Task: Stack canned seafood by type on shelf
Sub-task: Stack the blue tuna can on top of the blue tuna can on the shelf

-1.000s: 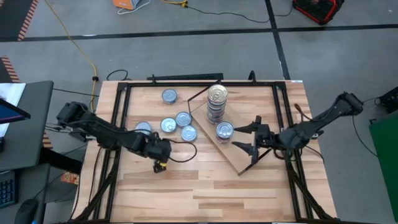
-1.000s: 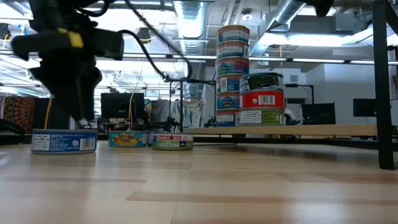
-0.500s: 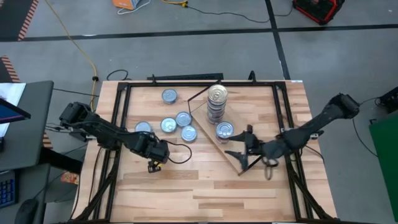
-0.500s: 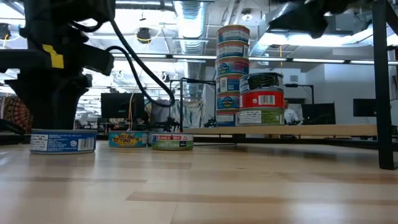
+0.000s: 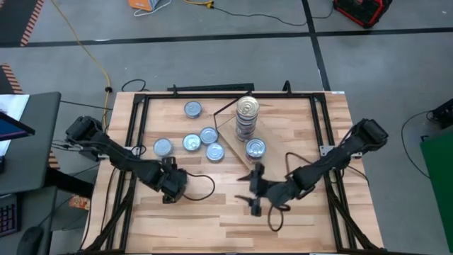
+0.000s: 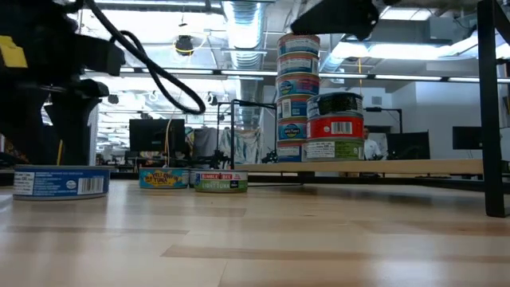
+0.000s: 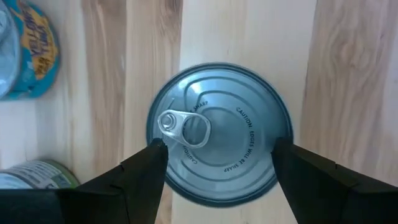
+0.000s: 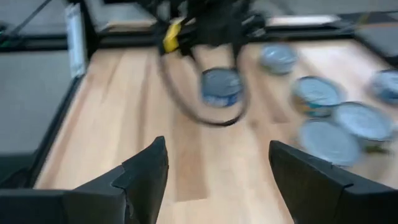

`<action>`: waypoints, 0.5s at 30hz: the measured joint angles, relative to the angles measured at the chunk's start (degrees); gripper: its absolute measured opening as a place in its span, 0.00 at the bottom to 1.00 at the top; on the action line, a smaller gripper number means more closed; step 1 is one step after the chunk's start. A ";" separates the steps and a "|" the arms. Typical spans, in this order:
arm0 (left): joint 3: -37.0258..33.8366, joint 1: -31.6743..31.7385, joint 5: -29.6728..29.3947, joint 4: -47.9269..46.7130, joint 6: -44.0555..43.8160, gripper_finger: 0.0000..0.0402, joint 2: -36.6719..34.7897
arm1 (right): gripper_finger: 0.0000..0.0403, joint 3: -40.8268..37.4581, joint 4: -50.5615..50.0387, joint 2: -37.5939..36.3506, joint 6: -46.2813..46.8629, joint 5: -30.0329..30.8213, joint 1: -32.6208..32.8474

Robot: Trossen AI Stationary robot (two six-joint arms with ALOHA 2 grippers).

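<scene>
My left gripper [image 5: 170,185] points down near the table's near-left, part open over a blue-labelled tin [image 7: 217,134], which it hides in the high view. The low view shows that tin [image 6: 60,182] under the gripper [image 6: 40,104]. Several loose tins [image 5: 191,142] lie lid-up on the table. The shelf [image 5: 230,131] carries a tall stack of blue-labelled tins [image 5: 247,108] [image 6: 299,96] and a shorter mixed stack [image 5: 255,148] [image 6: 335,127]. My right gripper [image 5: 248,190] [image 8: 214,168] hovers open off the shelf's near corner, facing the left arm. My left gripper has its fingers above the tin, at the rim [image 7: 163,155] by the pull tab and at the opposite rim [image 7: 278,152]. The fingers [image 7: 146,177] come from above, pointing down. The tin stays level, lid up, its base [image 6: 60,196] at tabletop height; whether it touches the table, I cannot tell.
A dark metal frame [image 5: 138,142] runs along the table's left, right and far sides. A cable [image 5: 202,180] loops beside the left gripper. Bare planks stretch along the near edge [image 5: 212,227]. Loose tins also show beyond the right fingers [image 8: 317,93].
My right gripper has swung from beside the shelf's short stack toward the table's left and near edge, staying open. My left gripper has moved toward the near-left corner, and the blue-labelled tin under it has gone along, showing larger and farther left in the low view.
</scene>
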 joint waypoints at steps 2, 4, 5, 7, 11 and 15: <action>0.00 -0.81 -1.09 -0.03 0.47 0.69 -0.14 | 0.75 1.92 -0.73 2.30 -0.36 -2.55 -0.27; 0.00 -1.53 -1.21 -0.34 1.22 0.69 -0.08 | 0.75 3.18 -0.43 3.92 -1.25 -2.84 -0.33; 0.00 -1.77 -1.19 -0.37 1.33 0.69 -0.10 | 0.75 3.37 -0.36 4.41 -1.33 -2.84 -0.37; 0.00 -2.44 -1.11 -0.17 1.16 0.69 -0.12 | 0.75 3.40 1.23 5.47 -1.40 -2.84 -0.37; 0.02 -3.95 -1.13 -1.05 2.11 0.69 -0.12 | 0.75 3.48 3.29 8.73 -1.43 -3.15 -0.37; 0.02 -4.05 -1.58 -3.93 2.35 0.69 -0.12 | 0.75 3.48 6.31 12.46 -1.40 -5.02 -0.78</action>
